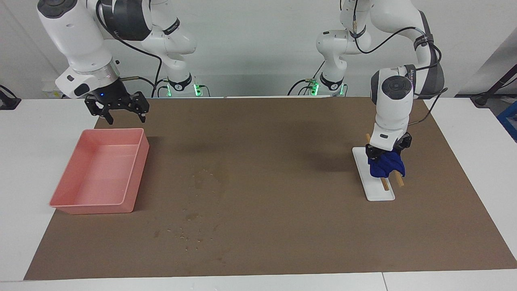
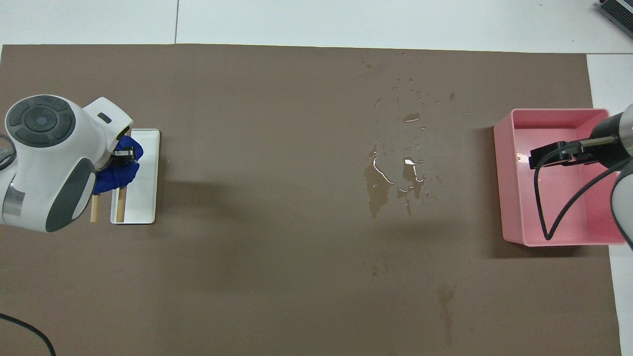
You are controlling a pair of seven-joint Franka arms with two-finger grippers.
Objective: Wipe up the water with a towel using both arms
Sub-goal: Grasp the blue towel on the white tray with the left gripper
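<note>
On the brown-covered tabletop [image 1: 282,226], the left end effector [image 1: 385,155] starts to close on the crumpled deep-blue cloth towel [image 1: 385,166] on the white rack [image 1: 377,193]; the right end effector [image 1: 121,113], fingers apart, waits over the pink plastic tray [image 1: 97,173].

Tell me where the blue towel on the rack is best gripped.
Pinch the bunched top of the towel from straight above: it is draped in folds over the two wooden sticks of the white rack, where the left gripper now sits.

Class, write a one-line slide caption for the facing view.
Left gripper down on the blue towel on its rack; right gripper open above the pink tray; water unwiped.
</note>
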